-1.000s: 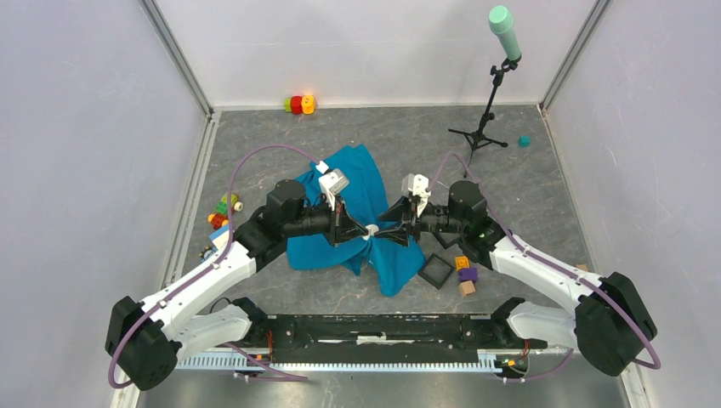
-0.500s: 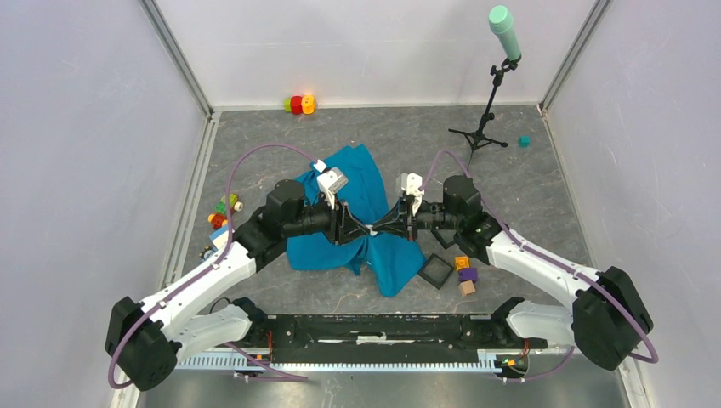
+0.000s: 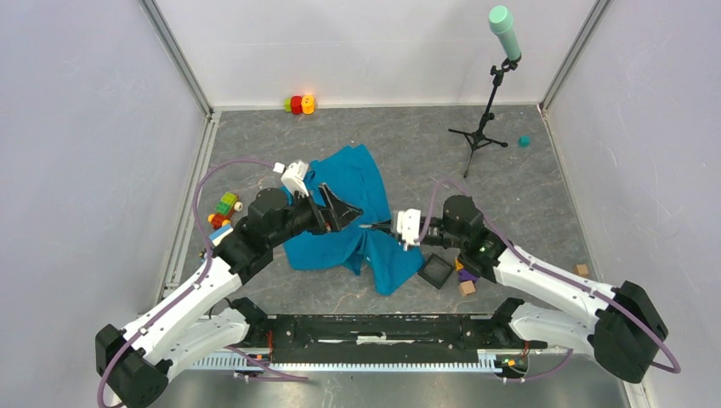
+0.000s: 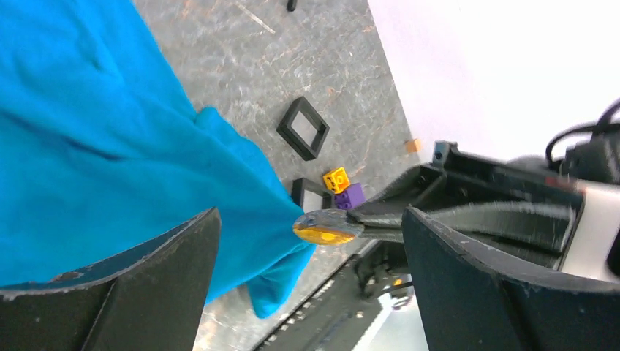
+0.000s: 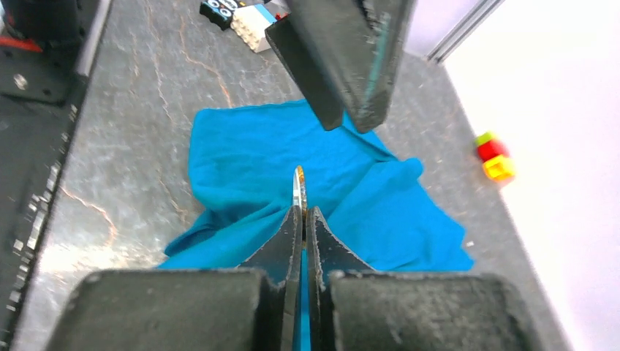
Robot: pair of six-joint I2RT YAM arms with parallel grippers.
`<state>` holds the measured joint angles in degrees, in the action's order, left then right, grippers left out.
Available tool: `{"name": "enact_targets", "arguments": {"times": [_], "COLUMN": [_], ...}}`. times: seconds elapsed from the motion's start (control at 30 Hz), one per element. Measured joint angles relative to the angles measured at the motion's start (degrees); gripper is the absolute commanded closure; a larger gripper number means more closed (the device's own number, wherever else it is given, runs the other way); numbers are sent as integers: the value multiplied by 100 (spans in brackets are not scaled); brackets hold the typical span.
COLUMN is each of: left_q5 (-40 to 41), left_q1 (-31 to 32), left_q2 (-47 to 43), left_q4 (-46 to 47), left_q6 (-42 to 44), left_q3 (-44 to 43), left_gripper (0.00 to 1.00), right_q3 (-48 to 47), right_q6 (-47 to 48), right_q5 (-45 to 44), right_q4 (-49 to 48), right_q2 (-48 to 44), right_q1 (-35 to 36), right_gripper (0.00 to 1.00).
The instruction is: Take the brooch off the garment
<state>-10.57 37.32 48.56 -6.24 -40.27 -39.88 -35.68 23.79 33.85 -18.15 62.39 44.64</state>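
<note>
The garment [image 3: 349,178] is a blue cloth lying crumpled on the grey table. My right gripper [image 3: 380,227] is shut on the brooch [image 3: 371,226], a small flat disc, above the cloth's near right part. In the right wrist view the brooch [image 5: 299,191] stands edge-on just past the closed right gripper [image 5: 303,213]. My left gripper [image 3: 350,214] hangs open just left of it. In the left wrist view the brooch [image 4: 327,227] sits between the wide-apart left fingers [image 4: 146,285], touching neither. The garment [image 4: 110,131] lies below the brooch, clear of it.
A black square frame [image 3: 436,271] and coloured blocks [image 3: 464,276] lie right of the cloth. More blocks [image 3: 224,206] sit at the left wall and red and yellow ones [image 3: 298,104] at the back. A microphone stand [image 3: 479,136] rises at the back right.
The left gripper, shut at the brooch a second ago, has opened and drawn back to the left. The right gripper has shut on the brooch.
</note>
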Motion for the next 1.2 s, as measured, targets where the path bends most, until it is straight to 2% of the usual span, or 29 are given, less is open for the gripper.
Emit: {"name": "enact_targets", "arguments": {"times": [0.1, 0.2, 0.37, 0.47, 0.6, 0.87, 1.0, 1.2], "left_q5": [57, -57, -426, -612, -656, -765, -824, -883], "left_q1": [-68, -125, -142, -146, -146, -146, -144, -94], "left_q2": [13, -7, 13, 168, 221, 382, 442, 452], "left_q4": [-146, -52, 730, 984, 1377, 1766, 1810, 1908], "left_q6": [-1097, -2317, -4341, -5018, -5508, -5737, -5742, -5742], "left_q3": [111, 415, 1231, 1344, 1344, 1344, 1342, 1342], "left_gripper": [14, 23, 29, 37, 57, 57, 64, 65], "right_q3": [442, 717, 1095, 1246, 1274, 1274, 1274, 1274], "right_q6": [903, 1565, 2603, 2973, 3314, 3606, 3659, 3705], "right_q5": [-87, -181, -529, -647, -745, -938, -1001, -1054], "right_q4": [-317, -531, -966, -1174, -1279, -1276, -1272, -1270], "right_q2": [-304, -415, -579, -706, -750, -719, -702, -651], "right_q1": [103, 144, 363, 494, 568, 695, 734, 787], "right_gripper": [97, 100, 100, 100, 100, 100, 100, 100]}}
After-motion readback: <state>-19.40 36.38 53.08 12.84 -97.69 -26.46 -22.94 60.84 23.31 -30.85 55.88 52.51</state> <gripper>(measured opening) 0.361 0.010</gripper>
